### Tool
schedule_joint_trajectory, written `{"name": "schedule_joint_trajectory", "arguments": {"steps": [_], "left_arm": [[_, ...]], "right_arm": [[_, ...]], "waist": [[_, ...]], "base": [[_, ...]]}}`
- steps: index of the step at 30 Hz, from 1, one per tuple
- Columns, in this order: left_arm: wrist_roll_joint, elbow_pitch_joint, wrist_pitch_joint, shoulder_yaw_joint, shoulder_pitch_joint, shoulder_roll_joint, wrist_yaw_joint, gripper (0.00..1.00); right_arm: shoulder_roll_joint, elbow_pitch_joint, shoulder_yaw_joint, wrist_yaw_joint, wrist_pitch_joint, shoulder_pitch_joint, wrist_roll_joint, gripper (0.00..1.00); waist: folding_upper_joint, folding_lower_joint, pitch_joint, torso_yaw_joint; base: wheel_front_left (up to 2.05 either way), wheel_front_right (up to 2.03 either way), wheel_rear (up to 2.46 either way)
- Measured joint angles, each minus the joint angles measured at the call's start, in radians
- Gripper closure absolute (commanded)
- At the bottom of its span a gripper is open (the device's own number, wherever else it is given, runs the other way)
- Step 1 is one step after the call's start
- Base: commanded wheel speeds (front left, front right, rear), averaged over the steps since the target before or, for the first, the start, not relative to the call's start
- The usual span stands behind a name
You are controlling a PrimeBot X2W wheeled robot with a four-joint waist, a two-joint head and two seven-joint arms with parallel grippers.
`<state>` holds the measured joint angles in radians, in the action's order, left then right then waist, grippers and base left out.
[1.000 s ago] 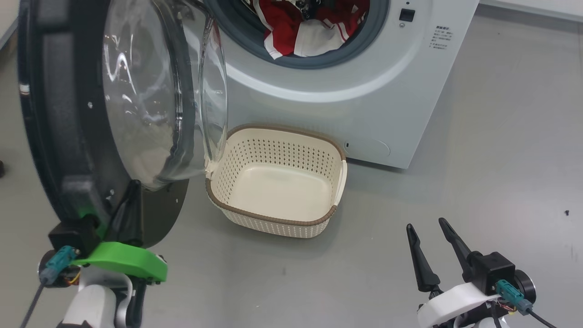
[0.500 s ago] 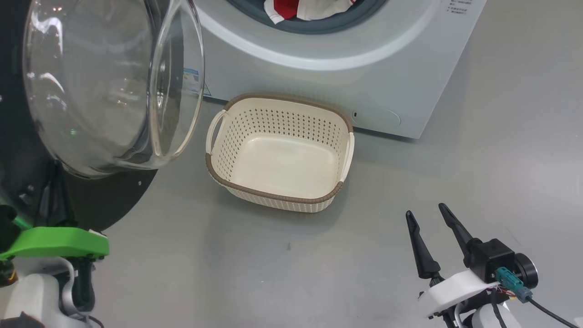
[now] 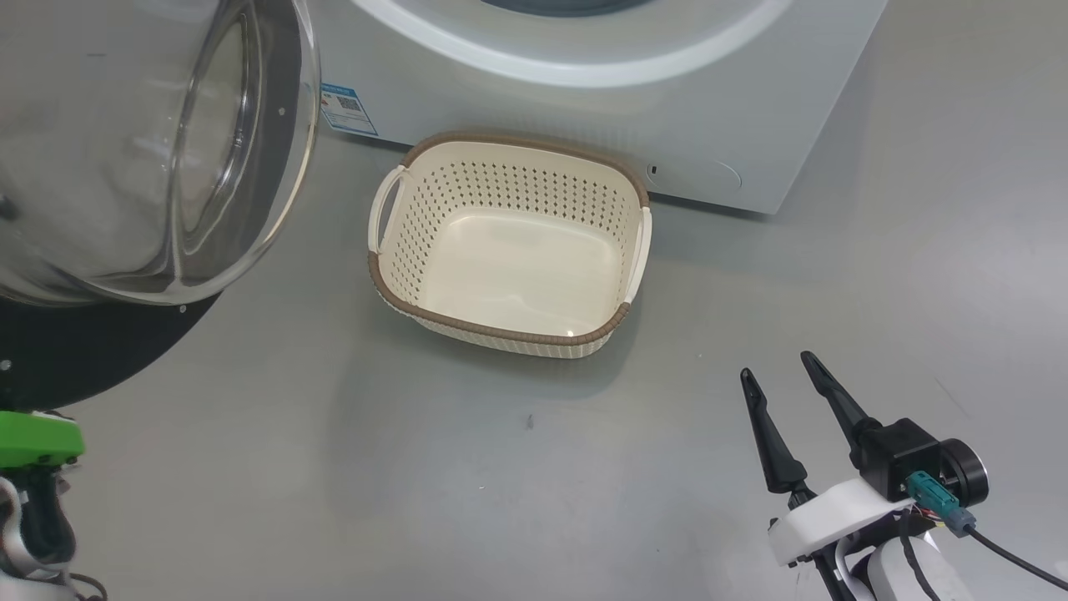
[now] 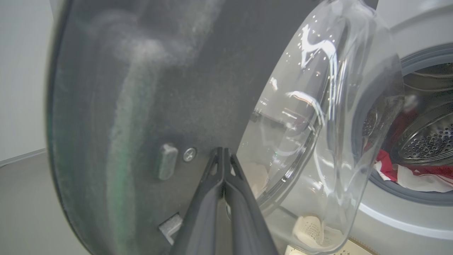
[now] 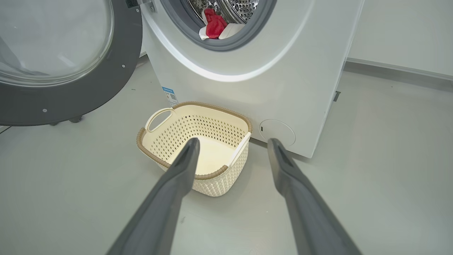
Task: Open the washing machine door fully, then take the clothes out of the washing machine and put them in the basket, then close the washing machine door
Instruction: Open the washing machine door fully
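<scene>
Right wrist view catches the clothes in the washing machine.

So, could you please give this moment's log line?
black-rimmed glass door open; red clothes in steel drum; cream perforated basket empty; right tool open

Grey floor is spreading smooth and slightly glossy, picking up soft shadows. Small dark speck is lying on it, out in the open. In the right wrist view a white wall is rising at the far side, with a grey skirting board running along its foot. In the left wrist view another pale wall and a grey skirting strip are showing at the left edge, both blurred.
</scene>
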<state>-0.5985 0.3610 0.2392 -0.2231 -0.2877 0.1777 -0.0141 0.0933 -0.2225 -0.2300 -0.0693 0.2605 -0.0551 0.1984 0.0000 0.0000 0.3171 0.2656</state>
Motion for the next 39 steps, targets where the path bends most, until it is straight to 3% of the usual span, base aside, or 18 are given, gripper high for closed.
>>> {"name": "schedule_joint_trajectory", "arguments": {"steps": [20, 39], "left_arm": [[-0.06, 0.106, -0.002, -0.092, -0.144, 0.124, 0.003, 1.0], [-0.039, 0.216, 0.001, -0.048, -0.19, 0.121, 0.039, 1.0]], "right_arm": [[0.037, 0.042, 0.004, 0.002, -0.029, -0.055, -0.025, 0.0], [0.032, 0.014, 0.003, 0.002, -0.029, -0.08, -0.025, 0.0]], "waist": [[0.0, 0.0, 0.136, -0.01], [0.0, 0.0, 0.127, -0.008]], "base": [[0.0, 0.0, 0.0], [0.0, 0.0, 0.0]]}}
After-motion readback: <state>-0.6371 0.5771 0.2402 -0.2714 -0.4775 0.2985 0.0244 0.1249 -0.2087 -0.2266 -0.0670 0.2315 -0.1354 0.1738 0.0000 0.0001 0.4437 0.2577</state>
